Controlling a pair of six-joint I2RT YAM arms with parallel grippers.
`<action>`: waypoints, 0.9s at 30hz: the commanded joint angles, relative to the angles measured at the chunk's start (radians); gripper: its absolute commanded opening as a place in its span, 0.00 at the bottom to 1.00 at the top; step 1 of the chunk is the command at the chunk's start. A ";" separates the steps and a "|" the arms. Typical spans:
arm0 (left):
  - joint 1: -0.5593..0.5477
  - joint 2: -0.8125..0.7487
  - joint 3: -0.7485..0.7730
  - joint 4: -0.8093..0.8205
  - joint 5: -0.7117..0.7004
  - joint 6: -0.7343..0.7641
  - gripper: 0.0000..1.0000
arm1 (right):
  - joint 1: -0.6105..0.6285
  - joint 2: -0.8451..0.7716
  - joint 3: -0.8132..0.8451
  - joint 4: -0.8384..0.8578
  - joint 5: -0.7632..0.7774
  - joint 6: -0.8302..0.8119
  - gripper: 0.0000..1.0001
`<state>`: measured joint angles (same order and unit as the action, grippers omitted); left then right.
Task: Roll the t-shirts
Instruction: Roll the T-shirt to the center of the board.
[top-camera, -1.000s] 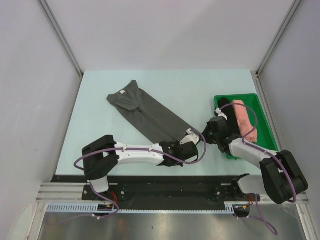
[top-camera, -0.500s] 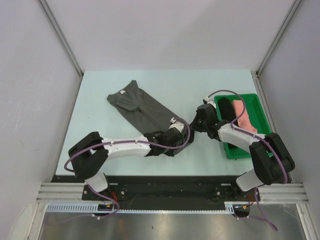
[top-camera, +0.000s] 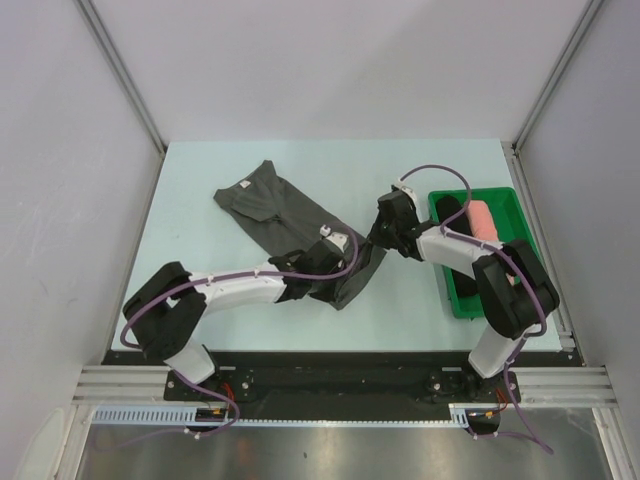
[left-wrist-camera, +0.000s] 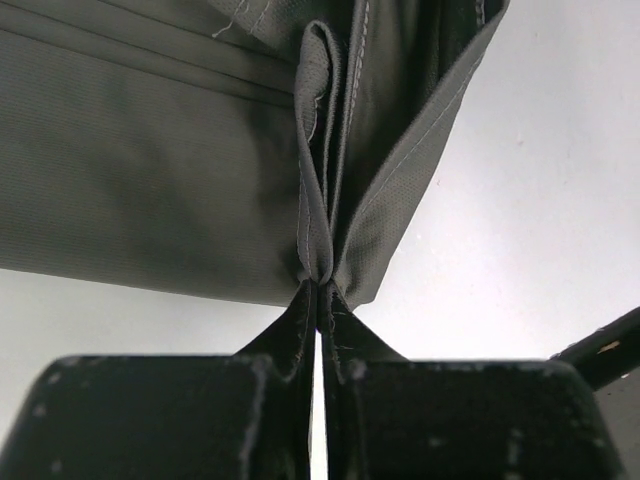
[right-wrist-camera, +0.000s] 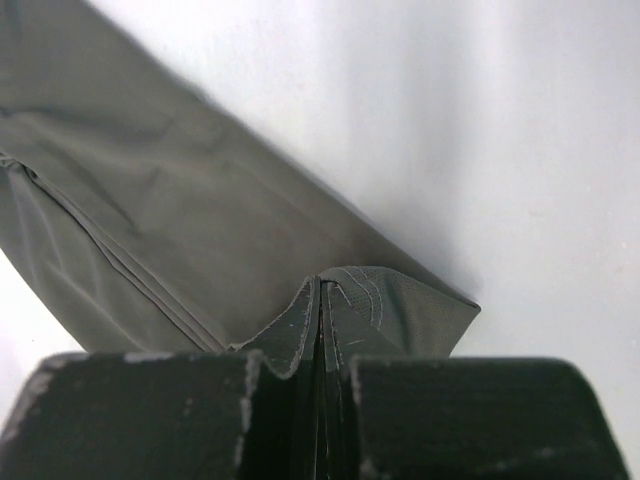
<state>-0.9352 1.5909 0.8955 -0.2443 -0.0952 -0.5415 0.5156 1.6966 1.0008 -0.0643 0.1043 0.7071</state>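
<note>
A dark charcoal-grey t-shirt (top-camera: 275, 210) lies folded into a long strip slanting from the table's back left toward the middle, its white neck label at the far end. Its near end (top-camera: 355, 275) is lifted and doubled back. My left gripper (top-camera: 322, 268) is shut on the hem (left-wrist-camera: 322, 230) at that end. My right gripper (top-camera: 375, 245) is shut on the hem's other corner (right-wrist-camera: 385, 300). A salmon-pink rolled t-shirt (top-camera: 483, 222) and a black rolled one (top-camera: 452, 212) lie in the green tray (top-camera: 520, 215), partly hidden by the right arm.
The green tray stands at the right edge of the pale table (top-camera: 200, 290). Grey walls enclose the table at the back and on both sides. Both arms reach inward over the table's near middle.
Both grippers have carried the shirt's near end up and back toward the far left, folding it over the strip. The right arm has swung left, away from the tray.
</note>
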 joint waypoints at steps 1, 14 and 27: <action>0.048 -0.055 -0.015 0.020 0.078 -0.026 0.05 | 0.004 0.031 0.064 0.008 0.031 0.014 0.02; 0.141 -0.065 -0.036 0.007 0.141 -0.008 0.21 | 0.009 0.057 0.096 0.046 -0.021 -0.001 0.28; 0.133 -0.148 0.049 -0.099 0.104 0.120 0.46 | -0.011 -0.040 0.124 -0.167 0.086 -0.141 0.31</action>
<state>-0.7876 1.4746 0.8745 -0.3023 0.0185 -0.4934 0.5106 1.6890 1.0855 -0.1459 0.1318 0.6201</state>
